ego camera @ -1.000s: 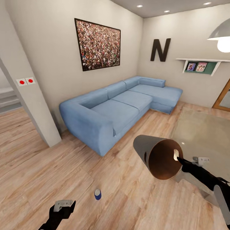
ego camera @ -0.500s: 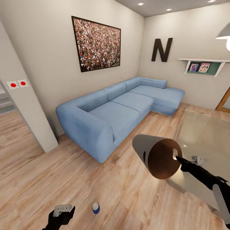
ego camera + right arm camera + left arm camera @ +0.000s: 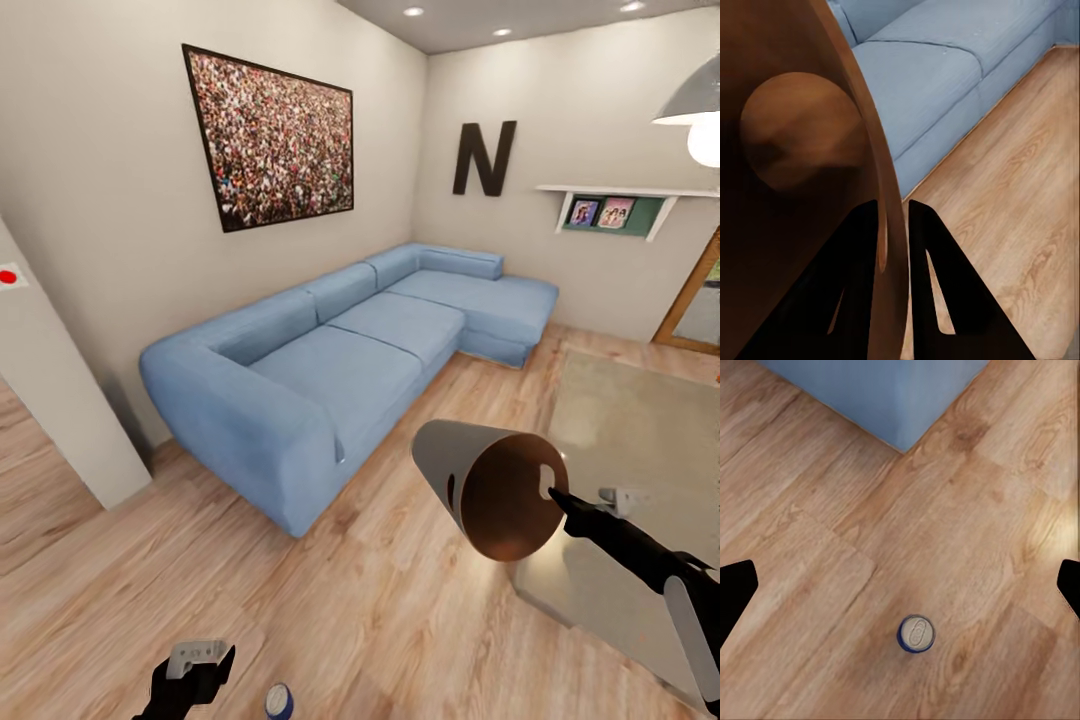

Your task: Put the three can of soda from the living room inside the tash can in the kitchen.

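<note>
With your right gripper (image 3: 894,217) pinching the bin (image 3: 490,490) by its rim, lower your wide-open, empty left gripper (image 3: 900,585) straight over the blue can (image 3: 916,634) standing upright on the floor (image 3: 400,600) beneath it

Light plank floor (image 3: 120,600), blue corner sofa (image 3: 330,350), crowd picture (image 3: 270,140), black wall letter N (image 3: 483,158)

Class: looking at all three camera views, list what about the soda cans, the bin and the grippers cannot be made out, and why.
- Blue can: lower part cut off by the head view's bottom edge; from the left wrist, mostly its top shows.
- Other cans: whereabouts unknown.
- Left gripper: all but the fingertips lies past the wrist view's edges.
- Bin: far outer side hidden by its own body.
</note>
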Controlling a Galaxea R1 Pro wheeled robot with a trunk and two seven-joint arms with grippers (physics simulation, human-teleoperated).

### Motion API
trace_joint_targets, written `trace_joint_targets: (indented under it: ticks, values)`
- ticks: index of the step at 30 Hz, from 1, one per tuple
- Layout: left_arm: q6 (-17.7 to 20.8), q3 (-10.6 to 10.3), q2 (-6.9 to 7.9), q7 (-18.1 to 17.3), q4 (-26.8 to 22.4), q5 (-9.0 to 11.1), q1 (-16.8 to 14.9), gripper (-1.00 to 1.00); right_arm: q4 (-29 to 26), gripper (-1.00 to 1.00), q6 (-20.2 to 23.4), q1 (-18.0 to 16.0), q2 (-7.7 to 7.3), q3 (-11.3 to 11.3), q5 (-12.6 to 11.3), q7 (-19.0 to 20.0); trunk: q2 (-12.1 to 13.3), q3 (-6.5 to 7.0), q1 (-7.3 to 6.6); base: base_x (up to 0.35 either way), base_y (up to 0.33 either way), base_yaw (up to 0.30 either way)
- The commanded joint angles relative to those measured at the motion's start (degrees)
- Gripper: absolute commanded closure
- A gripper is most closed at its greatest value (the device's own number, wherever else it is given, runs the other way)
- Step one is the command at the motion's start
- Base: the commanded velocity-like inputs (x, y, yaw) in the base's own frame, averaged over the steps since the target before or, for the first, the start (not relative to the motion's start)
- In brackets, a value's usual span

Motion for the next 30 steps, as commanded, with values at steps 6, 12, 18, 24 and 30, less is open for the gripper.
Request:
trace_joint_targets:
  ticks: [6,12,18,24,30]
  values:
    - [0.1,0.0,0.0,-0.1,0.0,0.0,0.0,-1.0,-0.1,1.0,0.1,0.0,0.06,-0.1,-1.0,0.3,0.0,0.06,0.0,0.08,-0.001,-0.044]
    - [0.3,-0.1,0.0,-0.1,0.0,-0.1,0.0,-1.0,-0.1,1.0,0.1,0.0,0.07,0.0,-1.0,0.3,0.0,0.07,0.0,0.007,0.164,-0.004]
    - [0.7,-0.1,0.0,-0.2,0.1,-0.1,0.0,-1.0,-0.1,1.0,0.1,0.0,0.07,0.0,-1.0,0.4,0.0,0.07,0.0,0.001,0.297,-0.001]
    - [0.7,-0.1,0.0,-0.2,0.1,-0.1,0.0,-1.0,-0.1,1.0,0.2,0.0,0.07,0.0,-1.1,0.3,0.0,0.18,0.0,0.0,0.315,-0.112]
    - [0.7,-0.1,0.0,-0.2,0.1,-0.1,0.0,-1.0,-0.1,1.0,0.1,0.0,0.07,0.0,-1.2,0.4,0.0,0.45,0.0,0.0,0.318,-0.216]
